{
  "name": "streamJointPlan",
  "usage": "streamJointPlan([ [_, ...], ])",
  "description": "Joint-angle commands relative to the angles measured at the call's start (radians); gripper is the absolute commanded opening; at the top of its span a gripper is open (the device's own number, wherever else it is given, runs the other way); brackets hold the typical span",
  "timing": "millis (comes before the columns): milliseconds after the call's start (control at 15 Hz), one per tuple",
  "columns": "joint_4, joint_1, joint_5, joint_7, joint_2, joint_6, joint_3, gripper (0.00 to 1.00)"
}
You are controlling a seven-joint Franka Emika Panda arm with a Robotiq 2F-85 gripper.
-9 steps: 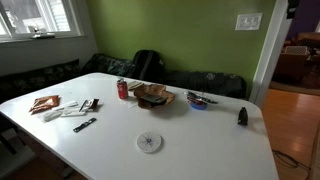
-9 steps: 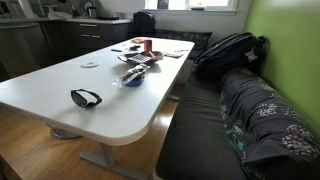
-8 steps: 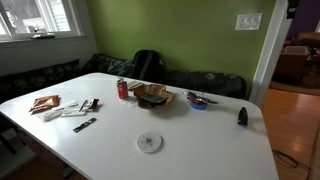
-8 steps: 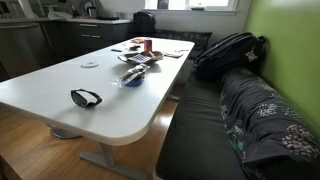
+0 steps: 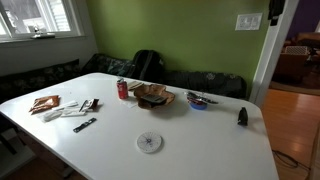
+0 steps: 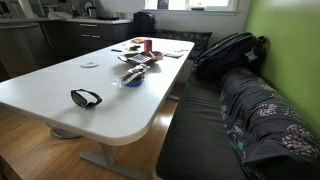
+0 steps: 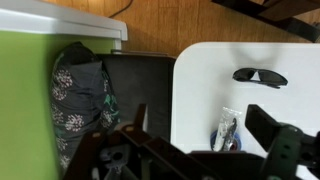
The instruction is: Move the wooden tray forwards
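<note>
The wooden tray [image 5: 155,96] is a reddish-brown dish with a wavy rim near the middle of the white table [image 5: 200,140]. It stands between a red soda can [image 5: 123,89] and a small blue bowl [image 5: 198,101]. It also shows far off in an exterior view [image 6: 141,62]. The tray is out of the wrist view. My gripper [image 7: 203,120] hangs high above the table end with its dark fingers wide apart and nothing between them. Below it lie the blue bowl [image 7: 228,135], holding a clear packet, and black sunglasses [image 7: 260,76].
A flat white coaster [image 5: 149,142] lies toward the front of the table. Packets and small items [image 5: 62,107] lie at one end. Sunglasses [image 6: 85,97] lie near the other end. A dark bench with a backpack [image 6: 228,52] and patterned cloth [image 6: 265,120] runs along the green wall.
</note>
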Motion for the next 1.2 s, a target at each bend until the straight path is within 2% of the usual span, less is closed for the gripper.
streamJointPlan([
  [0,0.039,0.073,0.028,-0.073,0.183,0.102,0.035,1.00],
  [267,0.108,0.128,0.029,-0.118,0.393,0.177,0.132,1.00],
  [600,0.258,0.165,-0.018,-0.205,0.614,0.139,0.254,1.00],
  [667,0.184,0.150,0.000,-0.142,0.543,0.177,0.249,1.00],
  [800,0.206,0.154,-0.001,-0.137,0.577,0.176,0.263,1.00],
  [1133,0.205,0.143,0.000,-0.137,0.560,0.176,0.259,1.00],
])
